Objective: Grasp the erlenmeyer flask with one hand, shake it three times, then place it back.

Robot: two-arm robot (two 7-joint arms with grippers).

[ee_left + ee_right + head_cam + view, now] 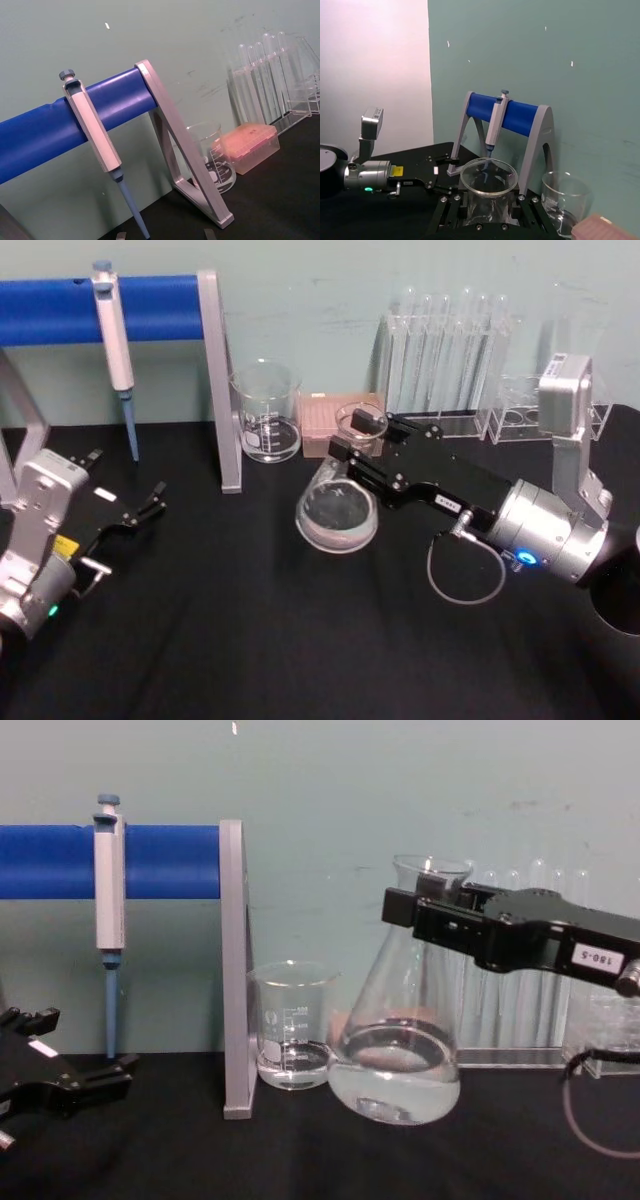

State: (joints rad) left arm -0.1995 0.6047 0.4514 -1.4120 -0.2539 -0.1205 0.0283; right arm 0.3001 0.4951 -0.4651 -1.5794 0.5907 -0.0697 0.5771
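Clearly, the right gripper (pixel 362 435) has its fingers closed on the narrow neck of the erlenmeyer flask (pixel 338 512), just under the flared rim. The right wrist view looks down at a slant into that rim, with a black finger on either side. The flask is held tilted right of the middle of the tabletop (pixel 250 640), just beside the beaker (pixel 293 1025) and in front of the test tube rack (pixel 450 340). In the chest view its wide base is tipped toward the camera and is held well up off the table. It is clear of the cloth, not grazing it. What looks like a little clear liquid lies in the bottom, so the weight sits low and will swing when shaken. The glass is stiff, smooth and breakable, and the neck is the sensible hold because the flare stops it sliding down through the fingers. A hard squeeze or a knock against the beaker or the grey stand post (pixel 234 970) would be the danger, so I judge that short, gentle shakes suit it. The left gripper (pixel 150 502) rests low at the far left, near the pipette (pixel 115 340), with its fingers apart and holding nothing.
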